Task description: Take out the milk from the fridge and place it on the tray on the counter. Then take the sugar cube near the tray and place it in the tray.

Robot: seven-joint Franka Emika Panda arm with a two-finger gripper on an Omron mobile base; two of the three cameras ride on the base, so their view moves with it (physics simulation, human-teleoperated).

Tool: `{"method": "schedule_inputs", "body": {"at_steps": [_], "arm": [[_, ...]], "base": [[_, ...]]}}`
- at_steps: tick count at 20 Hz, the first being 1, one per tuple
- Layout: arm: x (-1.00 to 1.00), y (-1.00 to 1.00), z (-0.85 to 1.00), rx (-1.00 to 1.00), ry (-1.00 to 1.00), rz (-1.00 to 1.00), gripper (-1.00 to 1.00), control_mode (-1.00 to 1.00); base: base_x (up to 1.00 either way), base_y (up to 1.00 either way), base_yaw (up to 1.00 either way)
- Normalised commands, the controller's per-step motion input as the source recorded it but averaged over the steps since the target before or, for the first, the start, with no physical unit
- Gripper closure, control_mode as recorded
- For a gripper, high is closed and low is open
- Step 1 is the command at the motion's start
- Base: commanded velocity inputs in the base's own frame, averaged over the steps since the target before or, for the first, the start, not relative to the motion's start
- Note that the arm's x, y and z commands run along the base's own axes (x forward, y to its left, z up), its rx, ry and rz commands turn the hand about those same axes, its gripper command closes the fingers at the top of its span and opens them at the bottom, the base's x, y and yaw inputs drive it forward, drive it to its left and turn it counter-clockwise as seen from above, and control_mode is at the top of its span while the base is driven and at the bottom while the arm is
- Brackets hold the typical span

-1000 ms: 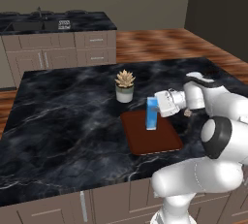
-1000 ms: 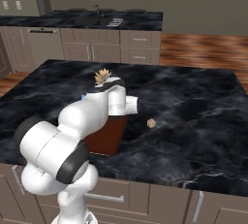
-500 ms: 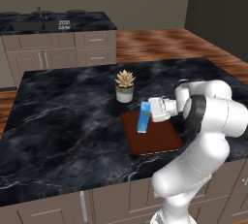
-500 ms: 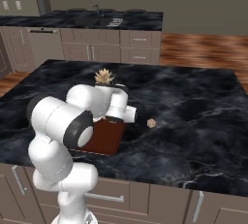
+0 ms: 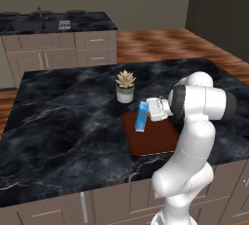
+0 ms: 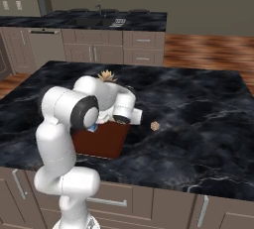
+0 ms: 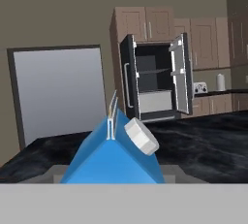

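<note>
The arm is folded low over the near edge of the counter, and its gripper comes in from the side, clamped on the milk, one blue carton held upright with a slight lean. The side grip probably keeps the gabled top free and lets the base go down flat. From the hand view the carton's blue roof and white cap sit right up against the camera, so the fingers themselves are partly hidden behind it. The carton's bottom is over the left part of the tray; whether it already touches the tray or hangs just above I cannot tell. One tray, reddish brown, lying flat near the counter's front edge, likely put there as the drop spot for both items. Judging by this, the first half of the task is nearly done, with release left. One sugar cube sits on the black top beside the tray, apart from it, not yet picked. Just behind the tray stands one small potted plant, close to the tray's back edge. Farther off, a second counter with a sink. Across the room, one fridge stands with its doors open.
</note>
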Motion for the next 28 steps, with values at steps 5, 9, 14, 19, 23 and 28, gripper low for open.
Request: {"method": "schedule_inputs", "body": {"at_steps": [5, 9, 14, 19, 23, 28], "arm": [[0.13, 0.2, 0.0, -0.02, 0.05, 0.0, 1.0, -1.0], [0.07, 0.33, -0.06, -0.08, 0.02, 0.0, 1.0, -1.0], [0.0, 0.21, -0.01, -0.13, 0.0, -0.01, 1.0, -1.0], [0.0, 0.01, -0.12, -0.02, 0.0, 0.0, 1.0, -1.0], [0.0, 0.0, -0.38, 0.0, 0.0, 0.0, 1.0, -1.0], [0.0, 0.0, -0.54, 0.0, 0.0, 0.0, 1.0, -1.0]], "base": [[0.0, 0.0, 0.0], [0.0, 0.0, 0.0], [0.0, 0.0, 0.0], [0.0, 0.0, 0.0], [0.0, 0.0, 0.0], [0.0, 0.0, 0.0]]}}
